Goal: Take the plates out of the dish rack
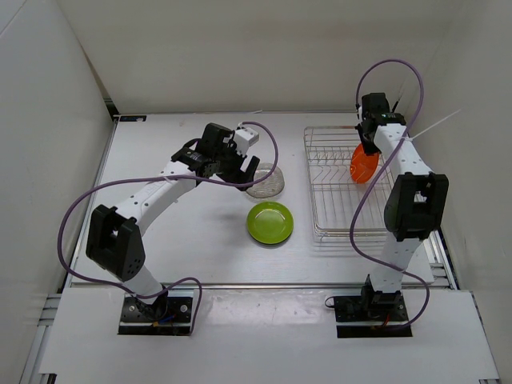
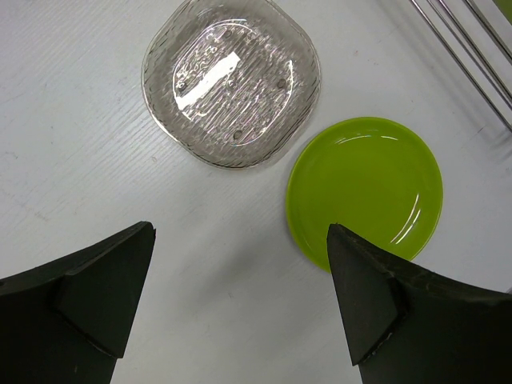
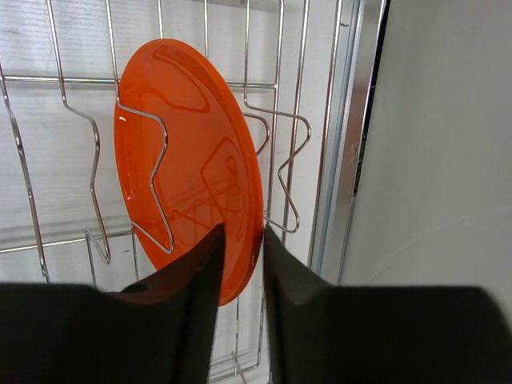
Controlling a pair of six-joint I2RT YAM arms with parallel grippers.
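Right gripper (image 3: 243, 234) pinches round orange plate (image 3: 192, 136) by rim, lower edge hidden behind fingers; left gripper (image 2: 240, 232) wide open, empty

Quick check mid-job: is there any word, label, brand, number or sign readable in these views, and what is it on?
No text can be read in any view.
orange plate, clear plate, lime green plate: plain, no marks; the white streak on the clear one looks like glare.
dish rack: bare wire, no tag.
white block on the left wrist: too small to tell.
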